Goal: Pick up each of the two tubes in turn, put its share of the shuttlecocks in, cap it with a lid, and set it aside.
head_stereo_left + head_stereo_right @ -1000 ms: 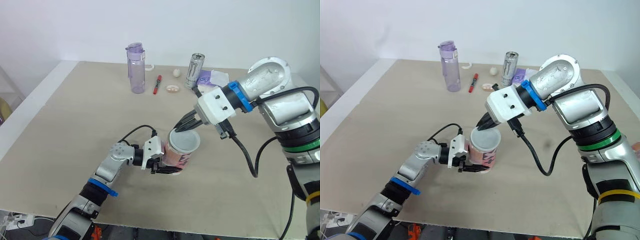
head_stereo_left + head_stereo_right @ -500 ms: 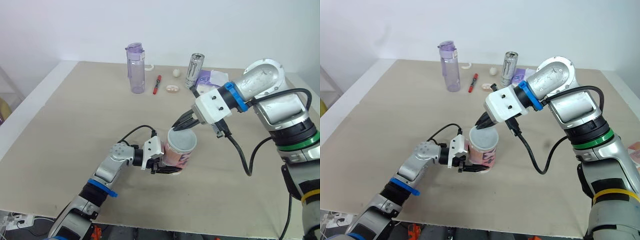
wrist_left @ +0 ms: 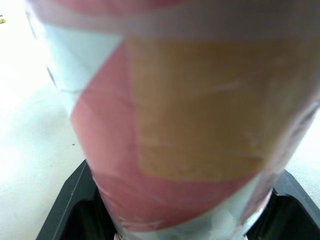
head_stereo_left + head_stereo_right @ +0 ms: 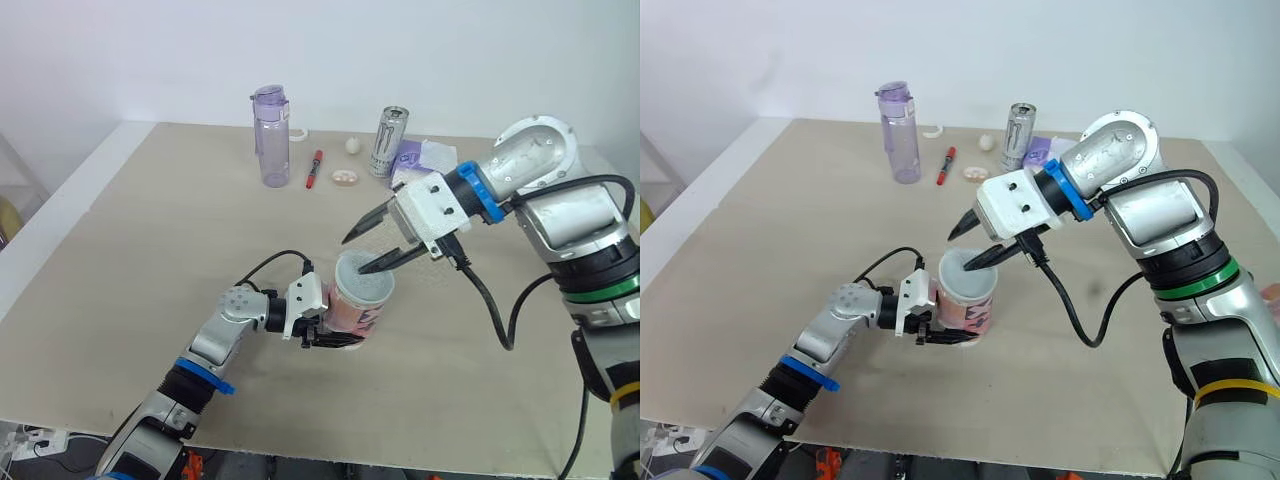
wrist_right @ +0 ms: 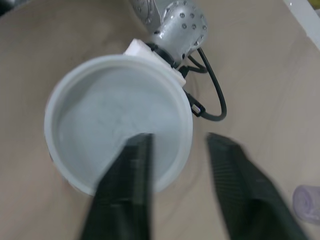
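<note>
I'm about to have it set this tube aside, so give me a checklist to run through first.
1. Lid on the tube: ok, it covers the top.
2. Lid pressed fully down: cannot tell.
3. Left gripper shut on the tube near its base: ok.
4. Right gripper open: ok.
5. Right gripper clear of the lid: not ok, one finger hangs over it.
</note>
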